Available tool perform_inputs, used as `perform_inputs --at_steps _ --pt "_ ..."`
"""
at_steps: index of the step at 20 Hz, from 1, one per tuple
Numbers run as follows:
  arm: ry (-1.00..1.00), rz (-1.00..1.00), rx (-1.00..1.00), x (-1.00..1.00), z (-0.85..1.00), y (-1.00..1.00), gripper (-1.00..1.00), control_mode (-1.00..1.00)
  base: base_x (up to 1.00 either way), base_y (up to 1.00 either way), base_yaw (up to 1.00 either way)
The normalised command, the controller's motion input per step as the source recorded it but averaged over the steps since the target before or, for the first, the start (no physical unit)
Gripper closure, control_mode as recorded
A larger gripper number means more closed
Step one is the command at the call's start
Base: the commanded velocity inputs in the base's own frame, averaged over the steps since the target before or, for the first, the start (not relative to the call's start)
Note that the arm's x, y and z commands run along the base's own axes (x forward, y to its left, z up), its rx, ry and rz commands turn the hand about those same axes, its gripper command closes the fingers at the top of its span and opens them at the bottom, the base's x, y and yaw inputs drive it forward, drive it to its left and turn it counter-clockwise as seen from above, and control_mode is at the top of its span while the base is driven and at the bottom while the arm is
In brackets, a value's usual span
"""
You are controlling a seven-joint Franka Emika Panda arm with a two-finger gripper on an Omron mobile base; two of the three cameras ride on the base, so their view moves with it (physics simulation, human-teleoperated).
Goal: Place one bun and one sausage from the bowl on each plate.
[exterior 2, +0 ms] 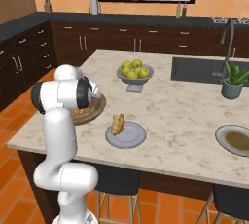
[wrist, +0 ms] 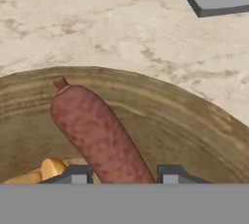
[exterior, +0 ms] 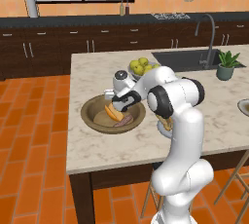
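Gripper (wrist: 124, 173) hung over the wooden bowl (wrist: 194, 121), fingers wide either side of a sausage (wrist: 99, 138), not clamped. Bun (wrist: 51, 168) beside sausage. No readable writing.

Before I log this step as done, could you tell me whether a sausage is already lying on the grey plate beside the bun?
No: in the right base view the grey plate carries just the bun, with no sausage on it.

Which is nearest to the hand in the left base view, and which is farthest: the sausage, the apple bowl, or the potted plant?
From the hand:
1. Sausage, just below it in the wooden bowl.
2. Apple bowl, behind it.
3. Potted plant, far right by the sink.
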Motion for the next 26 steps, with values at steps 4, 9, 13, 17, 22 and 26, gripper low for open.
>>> perform_inputs --at_steps 4,9,13,17,22,26 --pt "0.01 0.00 0.00 -0.78 1.00 -0.40 1.00 -1.00 0.00 0.00 0.00" --pt "0.00 0.00 0.06 -0.95 0.80 -1.00 1.00 -1.00 0.00 0.00 0.00" --pt "0.03 0.00 0.17 -0.96 0.43 -1.00 1.00 -1.00 0.00 0.00 0.00" --pt "0.11 0.00 0.11 -0.52 0.26 -1.00 1.00 -1.00 0.00 0.00 0.00" --pt "0.00 0.00 0.01 0.00 -0.08 -0.97 1.00 -1.00 0.00 0.00 0.00" --pt "0.02 0.00 -0.03 -0.14 -0.54 -0.66 1.00 -1.00 0.00 0.00 0.00"
